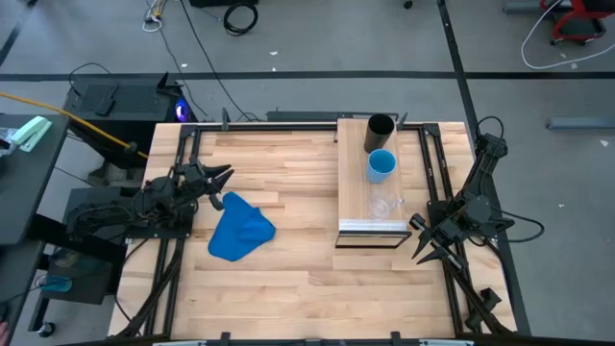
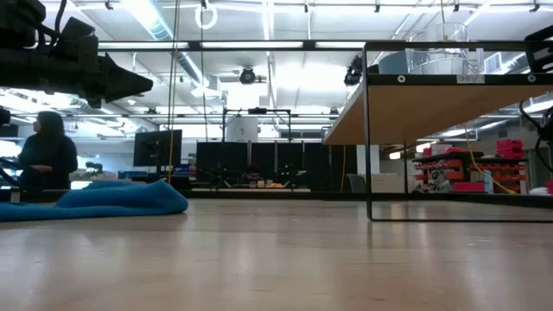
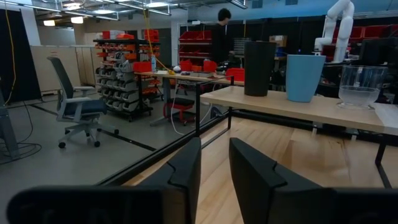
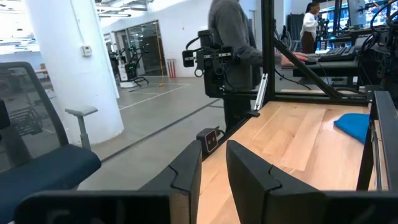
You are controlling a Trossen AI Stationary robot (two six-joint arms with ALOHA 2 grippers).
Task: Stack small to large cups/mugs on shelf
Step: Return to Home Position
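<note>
Now all three cups stand in a row on the shelf (image 1: 353,183), which sits on the right half of the counter (image 1: 298,288). The black cup (image 1: 381,126) is at the back end, away from the shelf's silver front edge (image 1: 371,229). The light-blue cup (image 1: 381,165) is in the middle. The clear cup (image 1: 384,205) is closest to the silver edge. Every cup stands upright with its open side up. None sits inside another, and the left wrist view shows small gaps between them.

The right tool (image 1: 424,248) hangs just to the right of the shelf, near the silver edge and by the right side of the counter. Its two fingers are a little way apart, and it holds nothing.

The left tool (image 1: 223,180) hangs over the left side of the counter, well apart from the shelf, and points toward it. Its fingers also have a narrow gap between them, and nothing is in them.

A blue cloth (image 1: 240,231) lies crumpled on the counter, near the left tool and between it and the shelf.
</note>
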